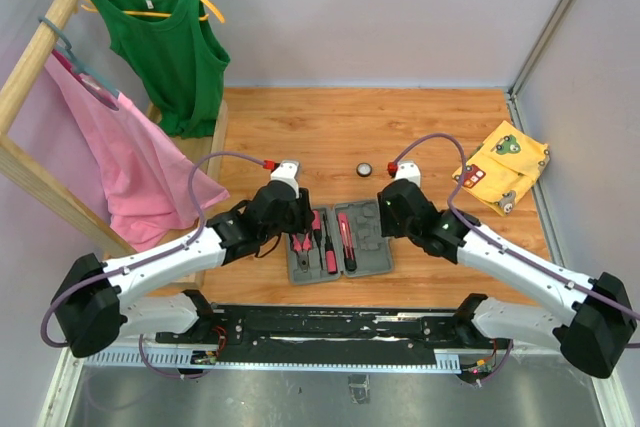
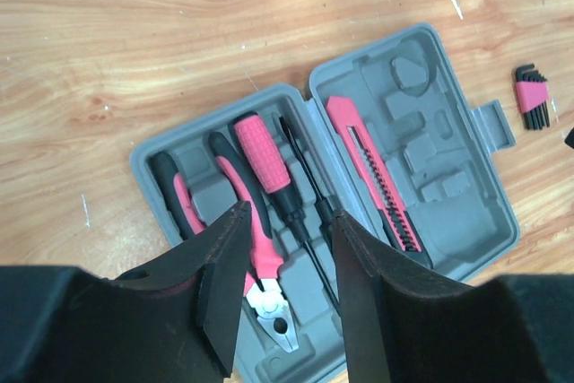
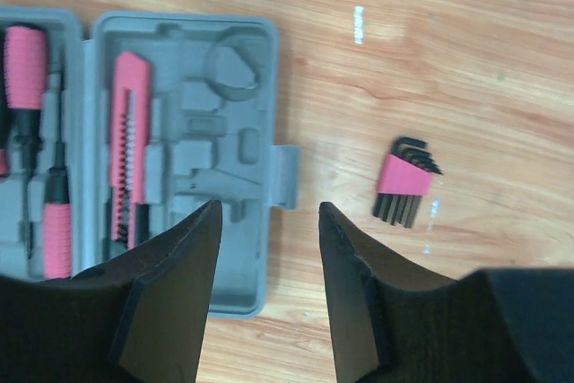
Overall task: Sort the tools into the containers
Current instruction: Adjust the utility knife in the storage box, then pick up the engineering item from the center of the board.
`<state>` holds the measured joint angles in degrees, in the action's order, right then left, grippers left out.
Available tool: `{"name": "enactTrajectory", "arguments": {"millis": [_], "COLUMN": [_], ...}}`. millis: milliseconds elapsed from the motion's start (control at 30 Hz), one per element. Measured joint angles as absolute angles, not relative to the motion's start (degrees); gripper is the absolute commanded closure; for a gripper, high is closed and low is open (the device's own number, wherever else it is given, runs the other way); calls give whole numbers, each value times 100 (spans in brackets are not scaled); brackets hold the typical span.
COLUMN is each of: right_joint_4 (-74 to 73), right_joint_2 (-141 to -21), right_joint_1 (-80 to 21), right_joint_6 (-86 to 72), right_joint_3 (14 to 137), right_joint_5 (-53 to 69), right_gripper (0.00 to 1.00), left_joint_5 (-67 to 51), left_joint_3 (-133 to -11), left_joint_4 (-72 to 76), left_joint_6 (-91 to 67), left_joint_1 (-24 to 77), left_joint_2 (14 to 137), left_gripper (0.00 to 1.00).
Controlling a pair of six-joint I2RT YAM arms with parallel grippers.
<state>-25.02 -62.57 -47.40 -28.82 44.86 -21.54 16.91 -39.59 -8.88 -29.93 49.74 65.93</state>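
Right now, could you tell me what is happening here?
Two robot arms are filling a flat grey hinged case. Pink-handled pliers, screwdrivers and a pink cutter lie in its slots. The left tool and right tool hover open, empty. A pink-clipped hex key set and a round black-white disc lie outside on the wood.

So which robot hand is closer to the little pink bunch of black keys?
Right. The right hand hovers by the latch edge of the case, beside the keys; the left hand hovers over the pliers, across the case.
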Motion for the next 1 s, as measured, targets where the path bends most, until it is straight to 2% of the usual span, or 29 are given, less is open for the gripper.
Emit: {"name": "enactTrajectory", "arguments": {"millis": [100, 333, 600, 1000], "right_joint_4": [-2547, -2591, -2486, -2357], "right_joint_2": [-6123, -5920, -6386, -7419], "right_joint_1": [-4499, -3573, -2414, -1898], "right_joint_6": [-2967, -3144, -3070, -2753], "right_joint_3": [4331, 3935, 3763, 3778], "right_joint_5": [-2255, -2064, -1020, -274], "right_gripper": [42, 38, 37, 41], "left_joint_5": [1693, 1702, 1651, 1579], "left_joint_3": [-4062, -4106, -4075, -4034], "left_joint_4": [-963, -1092, -1105, -1131], "left_joint_6": [-2904, -2823, -2873, -2897], "left_joint_1": [4862, 4674, 4665, 4665], "left_joint_2": [6552, 6396, 6394, 6394], "left_gripper": [52, 51, 51, 51]}}
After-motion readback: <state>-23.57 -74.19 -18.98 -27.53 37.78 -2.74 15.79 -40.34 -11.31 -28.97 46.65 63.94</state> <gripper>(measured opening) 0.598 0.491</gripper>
